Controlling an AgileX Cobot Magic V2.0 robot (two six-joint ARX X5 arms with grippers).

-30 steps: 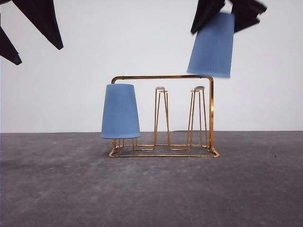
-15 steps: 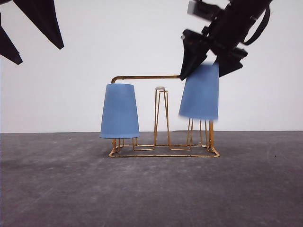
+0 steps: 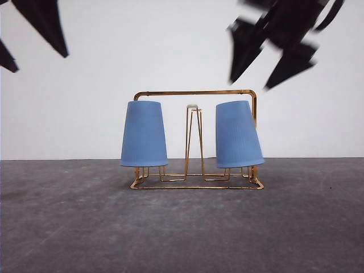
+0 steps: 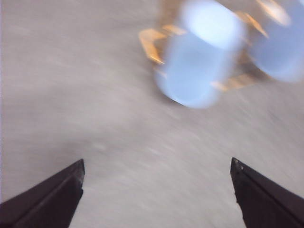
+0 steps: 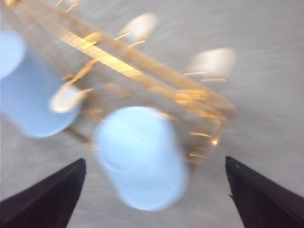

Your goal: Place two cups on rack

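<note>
Two light blue cups sit upside down on the gold wire rack [image 3: 193, 92]. The left cup [image 3: 144, 134] is upright on the left prongs. The right cup [image 3: 238, 135] leans slightly on the right prongs, and the middle prong pair stands bare. My right gripper [image 3: 251, 83] hangs open and blurred above the right cup, apart from it. My left gripper [image 3: 41, 62] is open, high at the far left. The right wrist view looks down between the open fingers at the right cup [image 5: 137, 147]. The left wrist view has the left cup [image 4: 199, 61] blurred, well beyond its open fingers.
The rack stands on a grey table [image 3: 182, 233] in front of a plain white wall. Bare tabletop spreads in front of the rack and to both of its sides.
The right gripper lowered its cup onto the rack's right prongs, let it go and rose clear. The left gripper barely shifted.
</note>
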